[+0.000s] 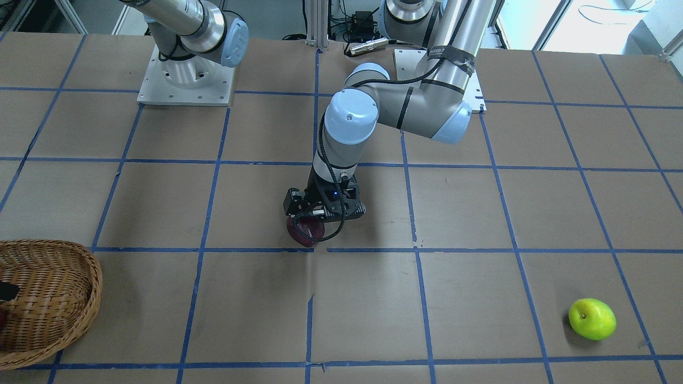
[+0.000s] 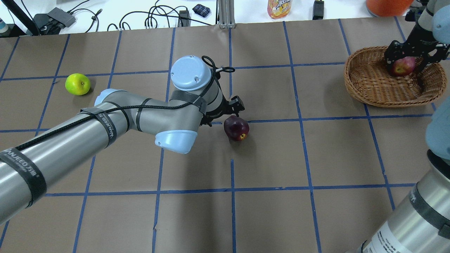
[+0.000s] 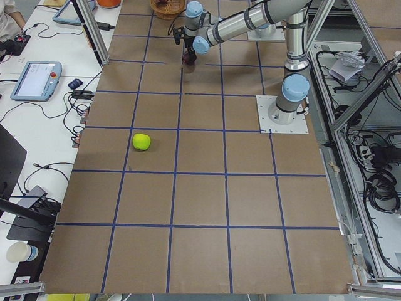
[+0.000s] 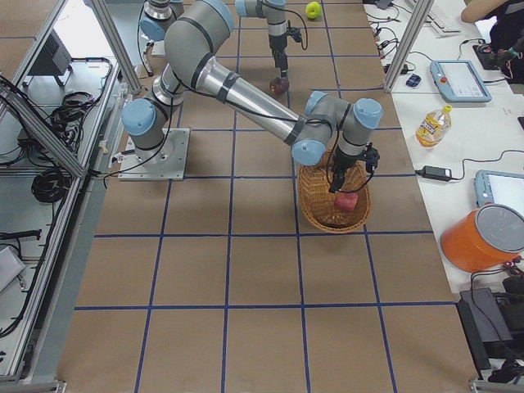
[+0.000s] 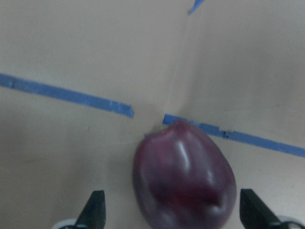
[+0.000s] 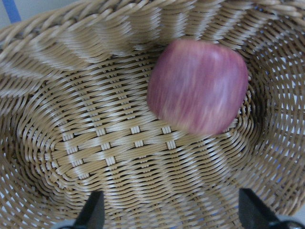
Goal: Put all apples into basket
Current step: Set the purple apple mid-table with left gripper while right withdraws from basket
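The dark maroon apple (image 2: 236, 128) lies on the table near the middle, on a blue tape line. My left gripper (image 2: 225, 113) is open just above it, and in the left wrist view the apple (image 5: 185, 181) sits between the two spread fingertips (image 5: 95, 212). The red apple (image 2: 403, 66) lies inside the wicker basket (image 2: 369, 98) at the far right. My right gripper (image 2: 404, 56) hangs open over it, and in the right wrist view the apple (image 6: 198, 86) is apart from the fingertips (image 6: 93, 212) and blurred. The yellow-green apple (image 2: 77, 84) lies alone at the far left.
The table is brown paper with a blue tape grid. A drink bottle (image 2: 278, 7), cables and an orange container (image 2: 386, 5) stand beyond the far edge. The two arm bases (image 1: 184, 80) are at the robot's side of the table.
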You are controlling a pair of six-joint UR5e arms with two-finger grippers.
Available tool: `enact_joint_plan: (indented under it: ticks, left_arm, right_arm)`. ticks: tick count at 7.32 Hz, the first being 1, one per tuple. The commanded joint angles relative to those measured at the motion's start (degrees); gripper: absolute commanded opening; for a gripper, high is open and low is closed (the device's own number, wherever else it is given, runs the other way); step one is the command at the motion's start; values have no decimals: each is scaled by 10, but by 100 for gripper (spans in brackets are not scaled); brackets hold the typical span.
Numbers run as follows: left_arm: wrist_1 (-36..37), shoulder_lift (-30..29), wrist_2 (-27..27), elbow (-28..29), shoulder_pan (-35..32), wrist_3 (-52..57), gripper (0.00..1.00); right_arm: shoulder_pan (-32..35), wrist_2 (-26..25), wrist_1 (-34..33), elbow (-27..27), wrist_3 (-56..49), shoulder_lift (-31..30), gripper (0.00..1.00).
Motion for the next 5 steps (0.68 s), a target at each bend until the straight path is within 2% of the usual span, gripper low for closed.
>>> enact_joint_plan:
  ticks: [1, 3, 4, 5]
  left_arm:
    - [-122, 72, 13, 6, 117, 203, 100]
    - [-199, 121, 28, 10, 231, 400, 100]
    - [-202, 125, 28, 11, 291, 508, 100]
    - [-202, 119, 22, 15, 360, 644, 100]
  right_arm:
    - [38, 9, 38, 4, 8, -53, 100]
    - [124, 12, 60, 4, 138, -73, 100]
    - [181, 22, 59, 4, 213, -72, 100]
    - [224, 60, 59, 5, 299, -70, 100]
